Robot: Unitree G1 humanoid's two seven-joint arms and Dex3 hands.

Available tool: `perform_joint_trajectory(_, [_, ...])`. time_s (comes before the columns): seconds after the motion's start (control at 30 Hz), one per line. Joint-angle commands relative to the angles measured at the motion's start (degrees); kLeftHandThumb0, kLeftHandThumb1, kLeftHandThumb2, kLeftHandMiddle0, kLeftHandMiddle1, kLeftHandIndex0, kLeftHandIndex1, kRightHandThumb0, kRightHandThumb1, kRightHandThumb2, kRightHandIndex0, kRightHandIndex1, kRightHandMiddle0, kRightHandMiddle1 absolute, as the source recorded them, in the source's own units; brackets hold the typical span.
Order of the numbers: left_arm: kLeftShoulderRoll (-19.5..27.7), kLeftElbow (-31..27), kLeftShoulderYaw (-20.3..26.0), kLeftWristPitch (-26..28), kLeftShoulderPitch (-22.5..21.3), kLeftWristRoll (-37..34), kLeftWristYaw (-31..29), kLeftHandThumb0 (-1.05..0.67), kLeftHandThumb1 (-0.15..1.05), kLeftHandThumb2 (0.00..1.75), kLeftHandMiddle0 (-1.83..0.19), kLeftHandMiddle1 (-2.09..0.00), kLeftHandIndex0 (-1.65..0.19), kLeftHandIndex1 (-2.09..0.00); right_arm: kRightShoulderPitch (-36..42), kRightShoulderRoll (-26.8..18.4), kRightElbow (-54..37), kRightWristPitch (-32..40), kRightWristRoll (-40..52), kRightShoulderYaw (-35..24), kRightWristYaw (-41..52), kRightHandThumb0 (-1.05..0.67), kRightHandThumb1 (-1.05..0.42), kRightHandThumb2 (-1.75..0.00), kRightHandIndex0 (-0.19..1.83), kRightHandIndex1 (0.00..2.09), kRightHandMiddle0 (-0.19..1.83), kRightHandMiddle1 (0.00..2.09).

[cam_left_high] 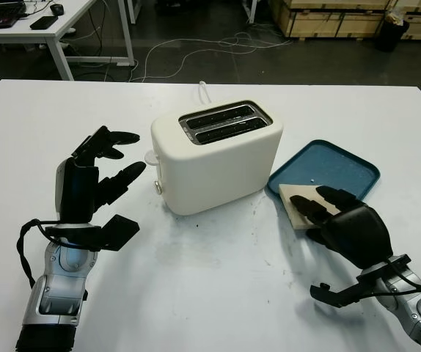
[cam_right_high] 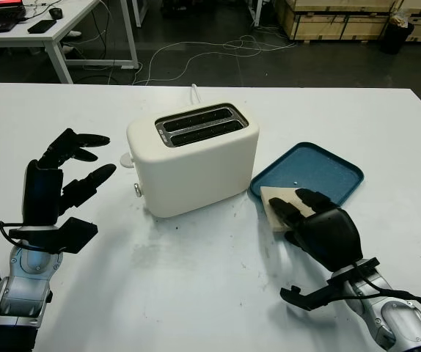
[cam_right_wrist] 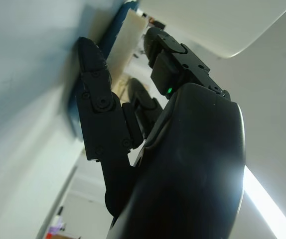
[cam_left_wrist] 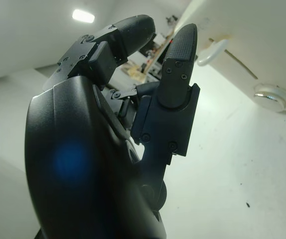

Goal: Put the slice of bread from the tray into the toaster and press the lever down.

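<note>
Here, the robot's black three-finger right hand (cam_left_high: 346, 224) reaches over the near corner of a shallow blue plastic tray (cam_left_high: 342, 165), its fingertips (cam_left_high: 309, 207) at the pale square slice of bread (cam_left_high: 293, 198) that sits at that corner and juts a little over the rim onto the white table (cam_left_high: 218, 293). The fingers have not yet closed on the slice; they stand open around its near edge, two above and the thumb below. The tray lies at about three o'clock from the cream two-slot plastic toaster (cam_left_high: 214, 158), just beside it, and both slots stand empty. At nine o'clock from the toaster, the black left hand (cam_left_high: 97, 176) is raised above the table, open and holding nothing, near the toaster's end with its small round knob (cam_left_wrist: 272, 93) and white lever (cam_left_wrist: 213, 50), which is not yet pressed.

The bread is likely light, soft and easily crushed or torn, so a gentle pinch across its two flat faces at the overhanging edge seems the best hold, leaving the slice upright enough to drop into a slot.
</note>
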Motion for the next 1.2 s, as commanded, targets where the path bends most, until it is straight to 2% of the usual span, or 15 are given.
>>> perform_joint_trajectory(0.0, [0.63,-0.34,0.15,-1.03,0.18,0.05,0.12,-0.42,0.89,0.00,-0.51,-1.28,-0.52,-0.85,0.48,-0.43,-1.19,0.75,-0.52,0.12,-2.25,-0.28,-0.87,0.00,1.00,0.10,0.85,0.07])
perform_joint_trajectory(0.03, [0.59,-0.44,0.13,-0.86,0.22,0.08,0.06,-0.42,0.89,0.00,-0.52,-1.28,-0.52,-0.85,0.65,-0.18,-1.41,0.36,0.20,-0.07,-2.70,-0.26,-0.88,-0.01,1.10,0.13,0.93,0.08])
perform_joint_trajectory(0.07, [0.60,-0.46,0.08,-0.81,0.22,0.13,-0.01,-0.42,0.89,0.00,-0.52,-1.28,-0.52,-0.85,0.65,-0.08,-1.40,-0.03,0.38,-0.08,-3.87,-0.25,-0.89,0.00,1.07,0.40,1.03,0.06])
perform_joint_trajectory(0.1, [0.60,-0.43,0.04,-0.85,0.24,0.05,-0.10,-0.41,0.89,0.00,-0.51,-1.28,-0.52,-0.84,0.62,-0.11,-1.33,-0.52,0.56,-0.05,-4.97,-0.26,-0.91,-0.02,0.89,0.98,1.15,0.05])
perform_joint_trajectory(0.13, [0.58,-0.40,0.00,-0.87,0.27,-0.05,-0.20,-0.41,0.89,0.00,-0.51,-1.29,-0.52,-0.84,0.54,-0.24,-1.17,-0.87,0.52,0.06,-6.06,-0.27,-0.91,-0.04,0.81,1.22,1.21,0.04])
perform_joint_trajectory(0.2, [0.38,-0.42,-0.11,-0.77,0.29,-0.16,-0.23,-0.41,0.89,0.00,-0.51,-1.29,-0.52,-0.83,0.39,-0.43,-0.66,-1.22,0.50,0.26,-7.59,-0.30,-0.92,-0.09,0.77,1.41,1.29,0.06])
perform_joint_trajectory(0.33, [0.05,-0.22,-0.31,-0.67,0.12,0.02,0.01,-0.42,0.89,0.00,-0.50,-1.29,-0.53,-0.82,0.29,-0.71,-0.23,-1.45,0.72,0.41,-8.76,-0.34,-0.92,-0.13,0.72,1.53,1.33,0.08])
perform_joint_trajectory(0.53, [0.24,-0.35,-0.35,-0.79,0.41,-0.30,-0.47,-0.40,0.89,0.00,-0.50,-1.29,-0.52,-0.81,-0.17,-1.02,0.38,-2.00,0.78,0.27,-10.39,-0.33,-0.92,-0.14,0.70,1.55,1.33,0.08])
perform_joint_trajectory(0.73, [0.09,-0.07,-0.32,-0.93,0.47,-0.42,-0.66,-0.40,0.89,0.00,-0.49,-1.29,-0.53,-0.80,-2.07,-0.62,3.57,-2.93,0.55,0.81,-15.38,-0.33,-0.92,-0.07,0.71,1.55,1.28,0.05])
perform_joint_trajectory(0.87, [0.09,-0.38,-0.38,-0.58,0.65,-0.80,-1.26,-0.39,0.89,0.00,-0.48,-1.29,-0.53,-0.80,-3.93,-0.73,6.22,-3.91,0.86,0.93,-18.85,-0.31,-0.92,-0.15,0.74,1.53,1.31,0.05])
perform_joint_trajectory(1.0, [0.19,-0.10,-0.38,-1.09,0.63,-0.56,-1.19,-0.38,0.89,0.00,-0.49,-1.29,-0.53,-0.80,-7.11,-1.16,9.65,-3.69,-0.53,1.12,-26.10,-0.31,-0.92,-0.14,0.70,1.66,1.36,0.13])
perform_joint_trajectory(1.03, [0.21,0.09,-0.40,-1.30,0.58,-0.43,-1.03,-0.38,0.89,0.00,-0.49,-1.29,-0.53,-0.80,-7.80,-1.26,10.26,-3.36,-0.73,1.16,-27.50,-0.31,-0.92,-0.15,0.71,1.69,1.29,0.33])
perform_joint_trajectory(1.1, [0.15,0.17,-0.44,-1.31,0.55,-0.36,-0.96,-0.39,0.89,0.00,-0.49,-1.29,-0.53,-0.79,-8.99,-1.54,11.28,-2.84,-0.71,1.17,-29.03,-0.33,-0.92,-0.17,0.72,1.72,0.94,1.02])
perform_joint_trajectory(1.13, [0.07,0.11,-0.46,-1.20,0.58,-0.44,-1.03,-0.39,0.90,0.00,-0.49,-1.29,-0.53,-0.79,-9.37,-1.95,11.19,-2.83,-0.30,0.97,-28.53,-0.33,-0.92,-0.20,0.72,1.74,0.82,1.26])
perform_joint_trajectory(1.17, [-0.03,0.06,-0.52,-1.09,0.54,-0.38,-0.98,-0.39,0.90,0.00,-0.49,-1.28,-0.53,-0.79,-9.68,-2.58,10.70,-2.90,0.36,0.57,-27.18,-0.34,-0.92,-0.22,0.72,1.74,0.76,1.37])
